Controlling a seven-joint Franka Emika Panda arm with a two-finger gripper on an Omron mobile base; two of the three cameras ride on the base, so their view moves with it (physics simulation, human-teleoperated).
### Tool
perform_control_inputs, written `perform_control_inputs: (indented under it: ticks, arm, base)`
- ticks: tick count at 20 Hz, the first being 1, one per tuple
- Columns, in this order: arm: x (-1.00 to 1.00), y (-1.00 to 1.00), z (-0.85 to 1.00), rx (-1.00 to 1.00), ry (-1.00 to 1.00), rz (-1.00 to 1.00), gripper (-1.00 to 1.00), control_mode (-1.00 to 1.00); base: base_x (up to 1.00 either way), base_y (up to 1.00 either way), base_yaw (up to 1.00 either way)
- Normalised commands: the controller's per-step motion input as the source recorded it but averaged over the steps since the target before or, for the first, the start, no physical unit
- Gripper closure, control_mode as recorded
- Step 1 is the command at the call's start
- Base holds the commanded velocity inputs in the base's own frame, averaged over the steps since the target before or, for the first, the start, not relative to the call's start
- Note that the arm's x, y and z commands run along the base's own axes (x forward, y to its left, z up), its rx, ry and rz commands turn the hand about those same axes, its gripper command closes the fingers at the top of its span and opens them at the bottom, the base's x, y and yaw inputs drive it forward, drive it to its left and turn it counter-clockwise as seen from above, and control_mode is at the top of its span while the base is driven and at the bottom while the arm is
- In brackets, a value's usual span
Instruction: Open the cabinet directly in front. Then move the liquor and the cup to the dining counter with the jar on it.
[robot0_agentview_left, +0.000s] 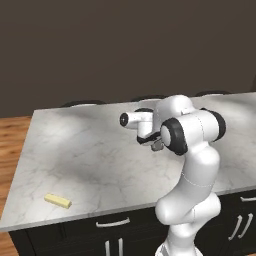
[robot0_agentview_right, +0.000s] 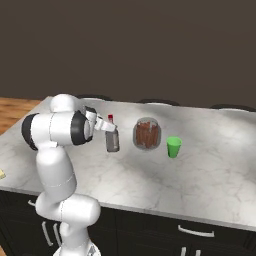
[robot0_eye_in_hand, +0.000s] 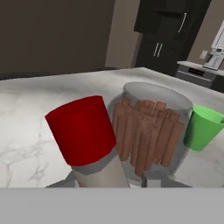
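Note:
My gripper (robot0_agentview_right: 108, 131) is shut on the liquor (robot0_agentview_right: 112, 140), a small greyish bottle with a red cap (robot0_eye_in_hand: 83, 129), held low over the dining counter (robot0_agentview_right: 200, 180). Whether its base touches the marble I cannot tell. Just right of the bottle stands the jar (robot0_agentview_right: 147, 134), clear glass with brown sticks inside, also close behind the cap in the hand view (robot0_eye_in_hand: 151, 131). The green cup (robot0_agentview_right: 173, 146) stands upright right of the jar, also in the hand view (robot0_eye_in_hand: 203, 127). A near-black cabinet (robot0_eye_in_hand: 170, 26) shows far off across the room.
A small yellow block (robot0_agentview_left: 57, 201) lies near the counter's front left corner. Dark stool backs (robot0_agentview_right: 155, 102) line the far edge. Bare marble (robot0_agentview_left: 100, 150) stretches left of the arm. Wooden floor (robot0_agentview_left: 10, 135) lies beyond the counter's left end.

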Motion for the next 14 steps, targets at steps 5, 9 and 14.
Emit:
perform_control_inputs:
  ticks: [5,9,14]
  arm:
    - [-0.03,-0.18,-0.22,0.09,-0.18,0.00,1.00,-1.00]
    - [-0.22,-0.52,-0.07,0.22,-0.18,0.00,1.00,-1.00]
    - [-0.14,-0.33,0.00,0.11,-0.06,0.00,1.00,-1.00]
  base:
    - [0.00,0.00,0.00]
    - [0.00,0.00,0.00]
    - [0.00,0.00,0.00]
